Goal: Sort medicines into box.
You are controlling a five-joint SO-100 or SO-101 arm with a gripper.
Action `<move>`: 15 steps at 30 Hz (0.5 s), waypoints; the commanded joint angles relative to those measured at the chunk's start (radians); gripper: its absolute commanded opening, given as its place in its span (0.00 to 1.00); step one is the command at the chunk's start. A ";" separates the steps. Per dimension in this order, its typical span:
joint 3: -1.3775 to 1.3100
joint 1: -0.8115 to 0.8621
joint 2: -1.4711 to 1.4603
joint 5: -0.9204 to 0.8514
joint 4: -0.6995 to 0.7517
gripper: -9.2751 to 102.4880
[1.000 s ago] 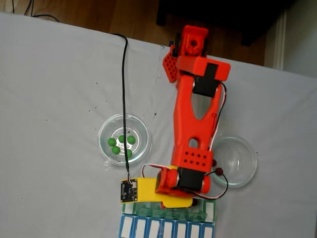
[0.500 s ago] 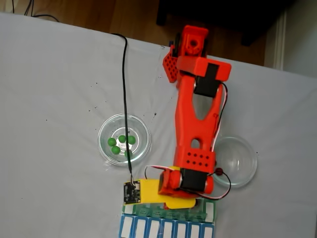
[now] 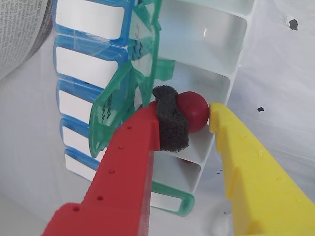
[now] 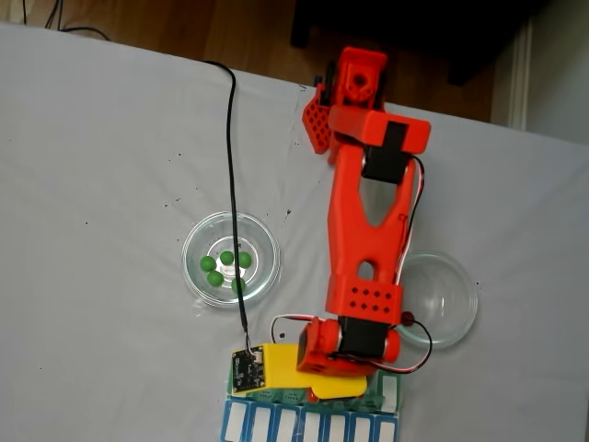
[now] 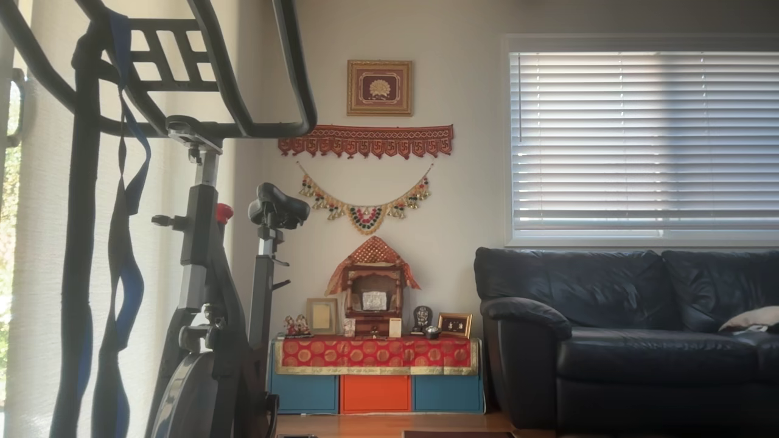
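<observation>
Lowered claw (image 3: 197,115) pinching red ball (image 3: 193,111), above box (image 3: 231,73)

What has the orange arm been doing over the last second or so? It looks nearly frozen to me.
The gripper crept down the fixed view, further over the box. In the wrist view it holds a red ball above an open compartment. The green balls in their dish and the other glass dish stayed put.

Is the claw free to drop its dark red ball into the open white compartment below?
Probably yes: the claw holds the dark red ball over an open white compartment, green lid flipped aside.
</observation>
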 commanded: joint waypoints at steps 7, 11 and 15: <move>-0.029 -0.020 0.054 -0.005 -0.032 0.10; -0.017 -0.025 0.069 -0.017 -0.008 0.18; -0.003 -0.026 0.083 -0.021 -0.009 0.24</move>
